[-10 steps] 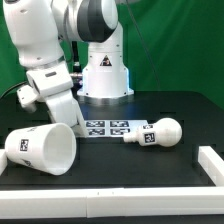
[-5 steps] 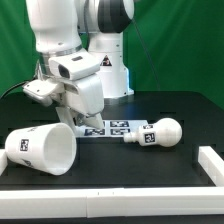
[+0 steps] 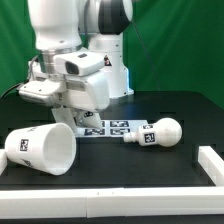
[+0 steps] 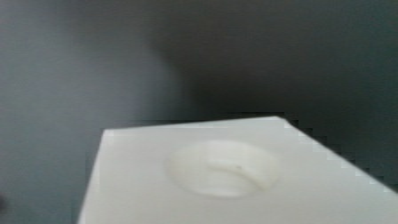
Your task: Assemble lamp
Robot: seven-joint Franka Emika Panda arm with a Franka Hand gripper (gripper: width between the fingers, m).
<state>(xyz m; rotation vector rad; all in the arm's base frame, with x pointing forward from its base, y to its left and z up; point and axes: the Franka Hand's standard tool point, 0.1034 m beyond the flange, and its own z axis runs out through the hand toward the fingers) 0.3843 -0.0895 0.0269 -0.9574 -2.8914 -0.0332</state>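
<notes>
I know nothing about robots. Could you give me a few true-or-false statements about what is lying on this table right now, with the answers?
1. The shade lies on its side on the black table. True.
2. The bulb is fitted into the shade. False: it lies apart from it, toward the exterior view's right, beyond the marker board.
3. The bulb stands upright on its stem. False: it lies flat on the table.
4. The wrist view shows a white part with a round hollow in it. True, though the picture is blurred.
</notes>
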